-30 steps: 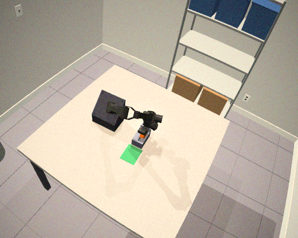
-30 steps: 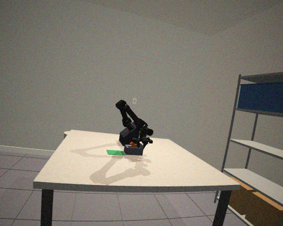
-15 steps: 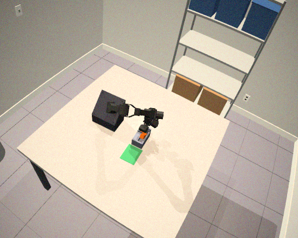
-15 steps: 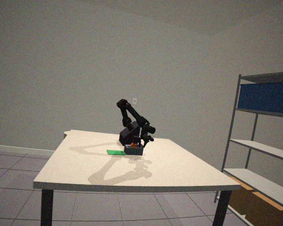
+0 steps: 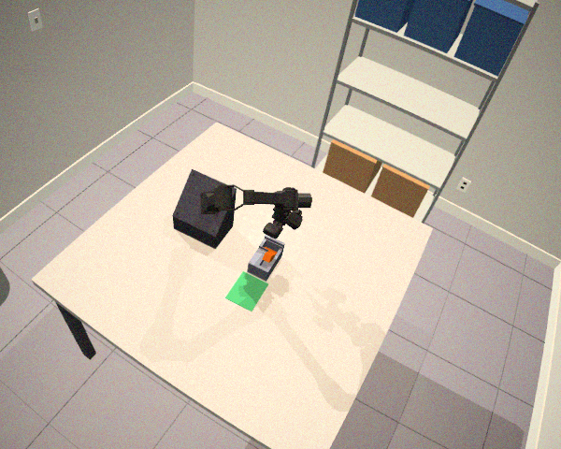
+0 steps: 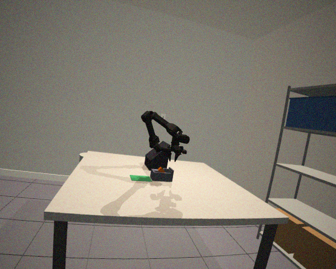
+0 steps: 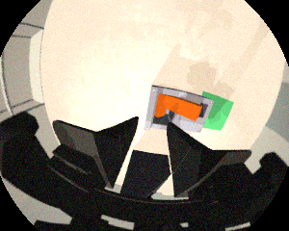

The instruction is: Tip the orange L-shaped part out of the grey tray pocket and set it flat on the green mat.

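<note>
The orange L-shaped part point(image 5: 269, 254) point(image 6: 161, 169) point(image 7: 180, 107) sits tilted in the grey tray point(image 5: 259, 270) point(image 6: 162, 176) point(image 7: 149, 110). Its L-shaped end is low, at the tray end away from the mat. Its other end, toward the mat, stands raised and shows above the tray's rim in the exterior view. My gripper point(image 6: 173, 160) point(image 7: 152, 122) is partly open and empty, above the tray's end away from the mat, not touching the part. The green mat point(image 5: 237, 295) point(image 6: 139, 177) point(image 7: 223, 115) lies flat beside the tray with nothing on it.
The black arm base point(image 5: 203, 212) point(image 6: 155, 159) stands on the table point(image 5: 140, 270) point(image 6: 84, 199) behind the tray. The tray's walls rise around the part. A shelf rack point(image 5: 406, 92) point(image 6: 307, 179) stands beyond the table's edge. Arm shadows fall over the table.
</note>
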You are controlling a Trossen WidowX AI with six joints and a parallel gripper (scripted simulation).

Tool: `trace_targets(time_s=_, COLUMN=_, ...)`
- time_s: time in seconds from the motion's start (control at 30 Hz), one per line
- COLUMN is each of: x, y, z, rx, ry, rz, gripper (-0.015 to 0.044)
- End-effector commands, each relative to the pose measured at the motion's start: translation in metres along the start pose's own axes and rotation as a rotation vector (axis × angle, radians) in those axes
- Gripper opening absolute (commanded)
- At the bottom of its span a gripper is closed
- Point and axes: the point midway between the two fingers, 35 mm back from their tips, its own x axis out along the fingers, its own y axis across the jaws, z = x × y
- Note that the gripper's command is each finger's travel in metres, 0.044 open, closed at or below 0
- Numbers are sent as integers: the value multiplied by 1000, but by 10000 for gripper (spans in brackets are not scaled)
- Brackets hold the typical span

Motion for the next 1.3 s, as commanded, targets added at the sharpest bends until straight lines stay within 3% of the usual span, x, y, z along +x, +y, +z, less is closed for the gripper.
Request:
trace_targets(time_s=0.0, x=-2, y=0, z=1, rx=1, ry=-7, rz=3, gripper=180)
trace_targets(time_s=0.63, x=-2, y=0, z=1, rx=1, ry=-7, rz=3, gripper=180)
trace_targets(time_s=0.7, x=-2, y=-2, z=2, rx=57, ry=-6, rz=3, gripper=233)
trace_targets(time_s=0.77, x=-2, y=-8, z=3, rx=179, ry=-5, rz=4, gripper=280)
trace_targets(time_s=1.17, x=0, y=-72, z=9, rx=1493, ry=6, rz=-9, gripper=280)
trace_targets(time_s=1.27, x=0, y=-76, z=9, rx=1569, ry=6, rz=-11, gripper=280)
